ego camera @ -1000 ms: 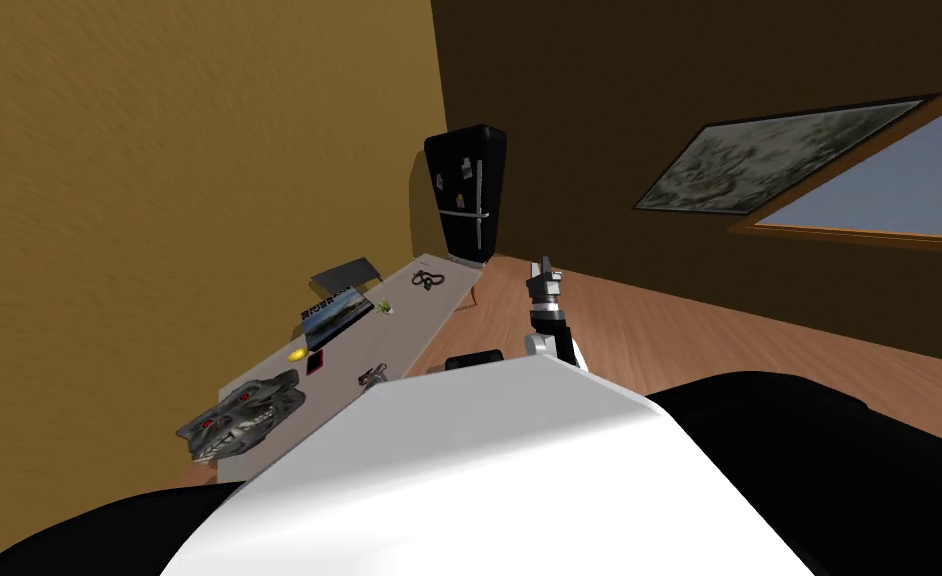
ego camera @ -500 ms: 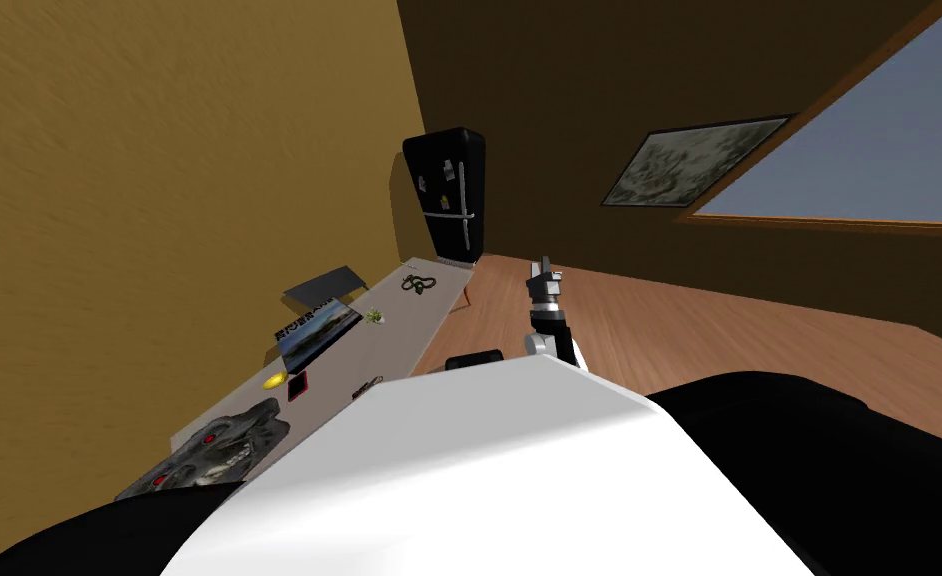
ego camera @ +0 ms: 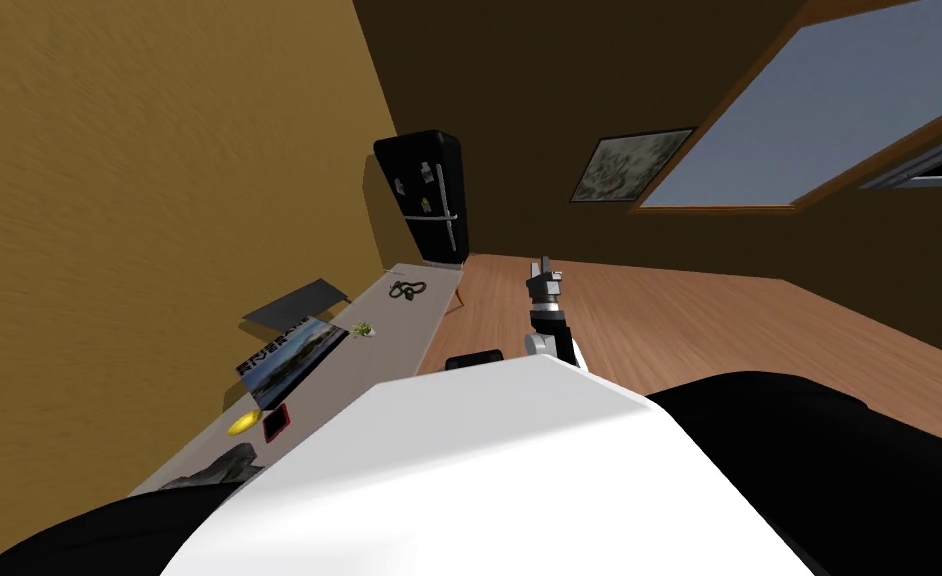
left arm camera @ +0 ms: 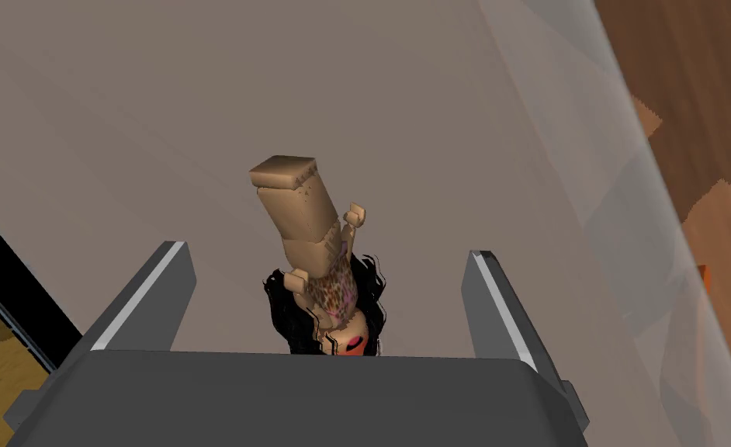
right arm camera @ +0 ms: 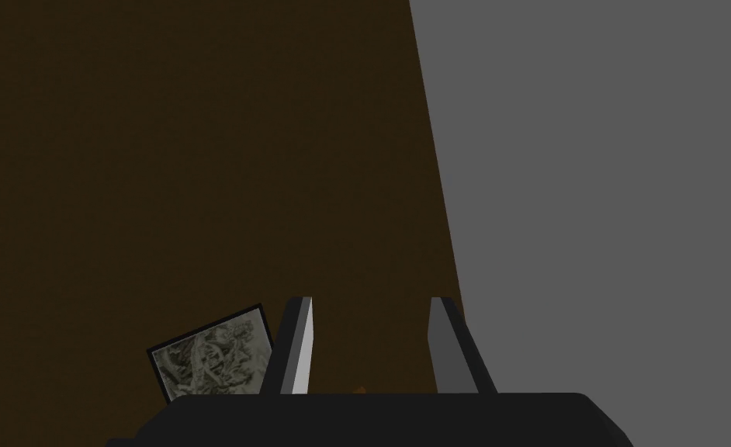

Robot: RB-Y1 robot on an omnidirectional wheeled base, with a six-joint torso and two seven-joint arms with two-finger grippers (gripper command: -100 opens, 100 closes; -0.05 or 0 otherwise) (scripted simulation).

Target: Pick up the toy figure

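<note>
— Left claw?
— The left gripper (left arm camera: 327,252) is spread wide, straddling the tan, blocky, black-haired toy figure (left arm camera: 302,209), which lies on the pale beige tabletop (left arm camera: 201,93).
— Next?
— Probably lower, pinch its torso, lift. The right gripper (ego camera: 544,272) is spread, pointed at the dark wall.

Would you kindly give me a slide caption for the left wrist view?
Open left gripper aimed at a tan, black-haired toy figure lying on the pale beige tabletop, not yet gripped.

Toy figure (left arm camera: 310,225): tan blocky legs, black hair, leopard-print top; lying on beige tabletop (left arm camera: 162,116).
</note>
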